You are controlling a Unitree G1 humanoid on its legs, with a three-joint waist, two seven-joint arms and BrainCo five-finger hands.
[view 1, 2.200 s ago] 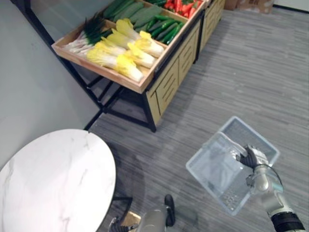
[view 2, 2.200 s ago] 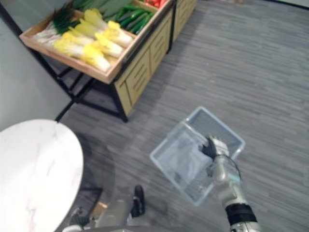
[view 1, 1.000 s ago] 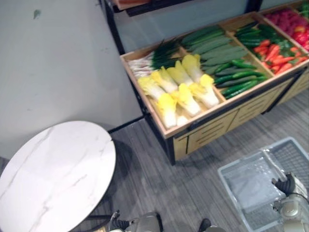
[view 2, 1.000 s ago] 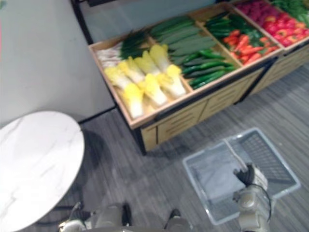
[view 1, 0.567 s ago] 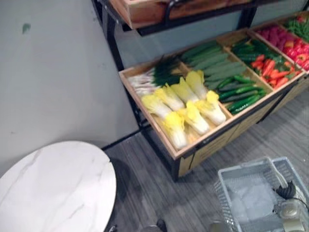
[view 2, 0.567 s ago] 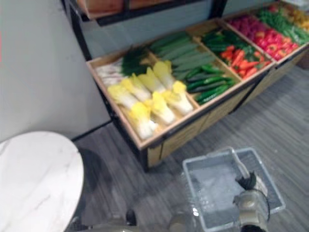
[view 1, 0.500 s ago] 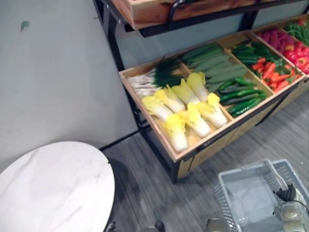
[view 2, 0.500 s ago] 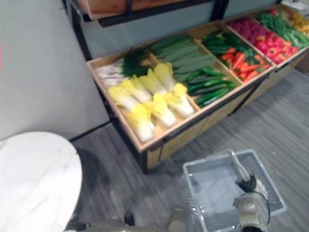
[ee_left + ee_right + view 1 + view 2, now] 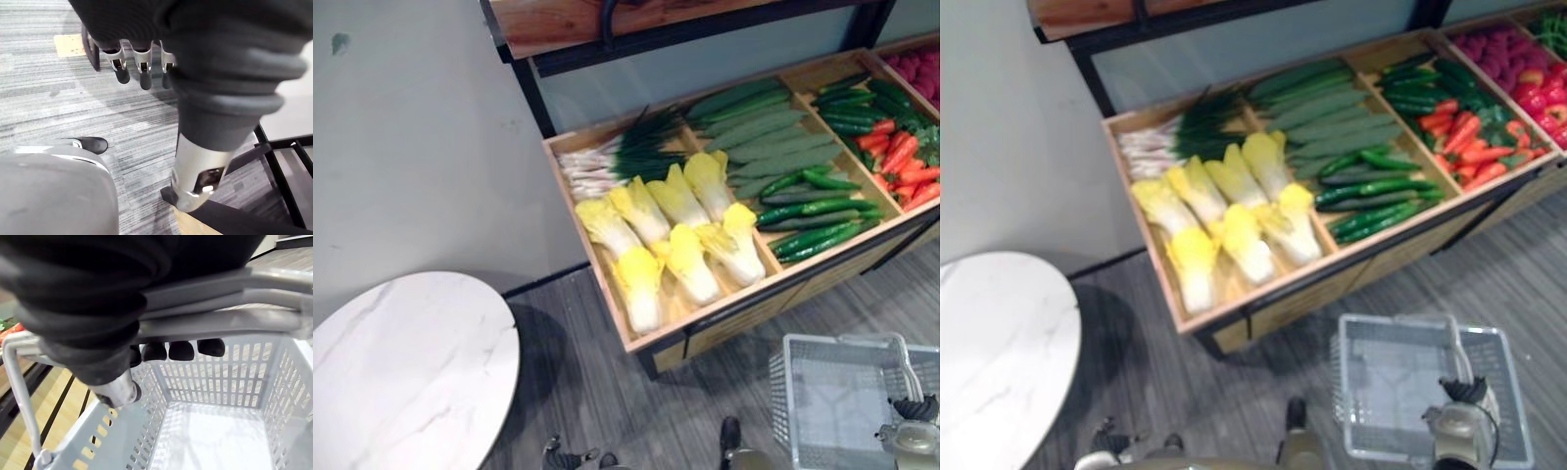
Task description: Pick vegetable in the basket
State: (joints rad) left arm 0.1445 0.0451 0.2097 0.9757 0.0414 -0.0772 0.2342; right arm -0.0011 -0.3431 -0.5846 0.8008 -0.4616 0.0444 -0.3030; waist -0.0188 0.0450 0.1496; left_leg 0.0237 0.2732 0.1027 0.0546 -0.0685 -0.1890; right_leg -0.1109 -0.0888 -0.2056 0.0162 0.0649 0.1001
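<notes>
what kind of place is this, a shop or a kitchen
Probably a grocery shop's produce section, or a mock-up of one: a wooden display stand holds cabbages, cucumbers and carrots, and the right robot hand carries a grey shopping basket by its handle.

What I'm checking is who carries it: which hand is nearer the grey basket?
Right. The right hand is curled round the handle of the basket; the left hand hangs apart from it, fingers relaxed, over the floor.
</notes>
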